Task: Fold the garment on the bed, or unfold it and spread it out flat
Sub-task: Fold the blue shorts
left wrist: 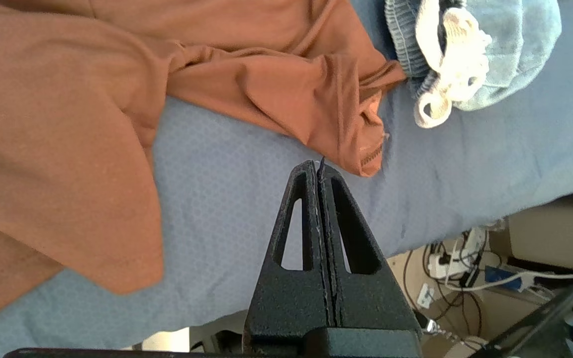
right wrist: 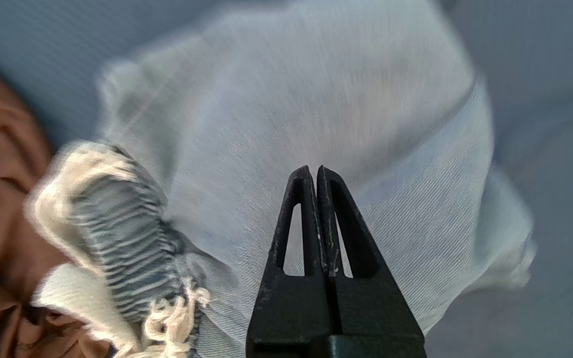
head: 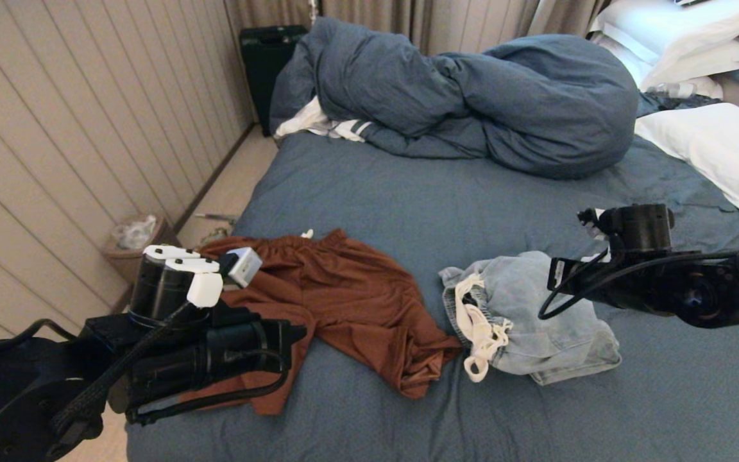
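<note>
The bed (head: 472,212) fills most of the head view, its slate-blue sheet wrinkled, with a matching duvet (head: 472,96) bunched at the far end and white pillows (head: 722,147) along the right. Two garments lie on the near half of the sheet: rust-brown shorts (head: 350,301) spread loosely on the left, and a crumpled pale-blue denim garment (head: 530,321) with a cream drawstring (head: 482,333) just beside them on the right — the two nearly meet at the brown hem. The right gripper (right wrist: 319,171) hangs above the denim, its fingers pressed together with nothing between them (the cloth below it is blurred in the right wrist view). The left gripper (left wrist: 319,166) sits low near the bed's front edge, by the brown shorts; its jaws are likewise closed and empty, tips pointing at bare sheet just short of the shorts' hem. Beyond the bed's left side stand a dark suitcase (head: 267,64) and a small bin (head: 132,240) against the panelled wall.
</note>
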